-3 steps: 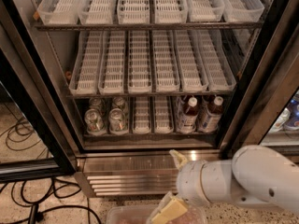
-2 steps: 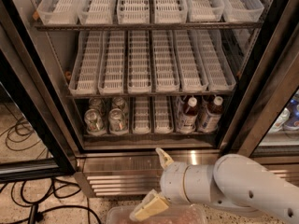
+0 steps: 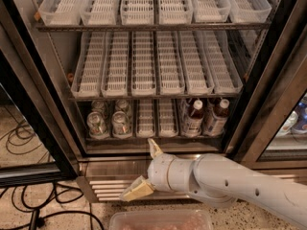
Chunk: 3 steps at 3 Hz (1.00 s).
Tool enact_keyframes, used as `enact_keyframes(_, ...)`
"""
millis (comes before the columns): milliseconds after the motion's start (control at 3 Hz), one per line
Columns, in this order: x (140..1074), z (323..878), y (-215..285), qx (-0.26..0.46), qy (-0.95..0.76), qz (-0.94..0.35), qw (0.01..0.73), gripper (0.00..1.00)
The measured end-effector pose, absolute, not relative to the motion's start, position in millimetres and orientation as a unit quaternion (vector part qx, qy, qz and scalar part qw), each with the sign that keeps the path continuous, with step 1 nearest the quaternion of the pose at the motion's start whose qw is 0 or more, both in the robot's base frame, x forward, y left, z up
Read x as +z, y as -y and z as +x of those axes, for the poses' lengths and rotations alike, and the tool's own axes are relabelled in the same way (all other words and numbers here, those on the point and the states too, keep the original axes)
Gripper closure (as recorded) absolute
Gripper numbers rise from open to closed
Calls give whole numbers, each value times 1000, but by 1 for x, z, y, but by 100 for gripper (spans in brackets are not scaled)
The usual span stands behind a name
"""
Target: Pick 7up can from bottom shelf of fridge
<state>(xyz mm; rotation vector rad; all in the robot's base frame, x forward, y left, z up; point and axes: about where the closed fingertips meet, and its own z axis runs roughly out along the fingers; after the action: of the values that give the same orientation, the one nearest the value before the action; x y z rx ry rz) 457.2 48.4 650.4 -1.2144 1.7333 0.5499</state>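
Reaching in from the lower right, the white arm (image 3: pixel 240 183) holds its claw (image 3: pixel 145 169) spread wide before the fridge's (image 3: pixel 60 85) ribbed steel base (image 3: pixel 108 186), just below the bottom shelf (image 3: pixel 153 138). There, 7up cans (image 3: pixel 121 123) fill the left lanes, white-capped bottles (image 3: pixel 194 116) stand at the right, and white slotted trays (image 3: pixel 156 116) lie between.

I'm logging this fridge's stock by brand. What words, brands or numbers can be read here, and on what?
No text here can be read.
7up cans, left on the bottom shelf: a red mark on each, too blurred to read.
Bottles, right on that shelf: white labels, lettering too blurred to read.
Gripper, open in front of the fridge base: no marking seen.
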Motion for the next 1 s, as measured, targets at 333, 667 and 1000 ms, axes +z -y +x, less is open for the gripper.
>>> enact_keyframes(333, 650, 457, -48, 223, -704, -493, 460, 0)
enact_keyframes(667, 641, 459, -56, 218, -705, -474, 480, 0)
enact_keyframes(1000, 622, 462, -92, 221, -693, -457, 512, 0)
